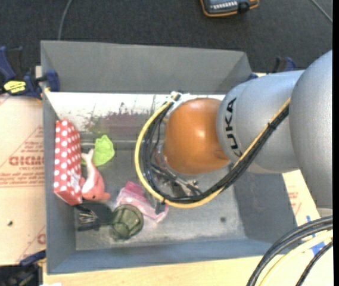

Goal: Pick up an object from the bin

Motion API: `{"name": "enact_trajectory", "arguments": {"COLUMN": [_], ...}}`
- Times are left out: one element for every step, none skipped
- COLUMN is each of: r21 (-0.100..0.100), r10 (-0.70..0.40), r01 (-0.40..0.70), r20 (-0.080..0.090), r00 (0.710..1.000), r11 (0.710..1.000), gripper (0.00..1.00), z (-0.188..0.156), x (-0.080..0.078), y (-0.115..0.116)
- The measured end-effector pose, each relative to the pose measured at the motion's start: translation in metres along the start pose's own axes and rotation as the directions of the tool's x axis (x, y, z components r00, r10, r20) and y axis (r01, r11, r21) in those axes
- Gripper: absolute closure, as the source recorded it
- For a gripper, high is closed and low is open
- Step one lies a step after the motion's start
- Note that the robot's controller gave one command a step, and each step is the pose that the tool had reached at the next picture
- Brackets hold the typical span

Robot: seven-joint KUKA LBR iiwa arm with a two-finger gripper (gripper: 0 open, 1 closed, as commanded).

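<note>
Gripper (172, 186) sits low at mid-bin under its orange cover (193, 136), spread or pressed together I cannot tell, just above a pink packet (138, 199) near the front wall. From the grey bin's (139, 70) left wall: red white-dotted box (68, 159), pink toy (95, 185), green scrap (103, 149), dark green round thing (126, 221). KUKA lettering (229, 127) reads on the arm, and the bin's right floor lies bare.

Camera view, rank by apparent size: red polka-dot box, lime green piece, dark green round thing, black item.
1. red polka-dot box, clearly largest.
2-3. dark green round thing and black item look about alike, so no ranking between them.
4. lime green piece, clearly smaller.
</note>
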State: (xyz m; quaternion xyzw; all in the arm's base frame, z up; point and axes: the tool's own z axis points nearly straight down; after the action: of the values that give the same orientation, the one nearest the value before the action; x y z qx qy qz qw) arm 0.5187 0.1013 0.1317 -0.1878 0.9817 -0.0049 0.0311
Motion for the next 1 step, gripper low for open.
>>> {"name": "enact_trajectory", "arguments": {"r21": [0.003], "r10": [-0.086], "r01": [0.086], "r20": [0.000], "r00": [0.996], "r11": [0.996], "gripper": [1.00], "z": [0.0088], "x": [-0.0449], "y": [0.0155]}}
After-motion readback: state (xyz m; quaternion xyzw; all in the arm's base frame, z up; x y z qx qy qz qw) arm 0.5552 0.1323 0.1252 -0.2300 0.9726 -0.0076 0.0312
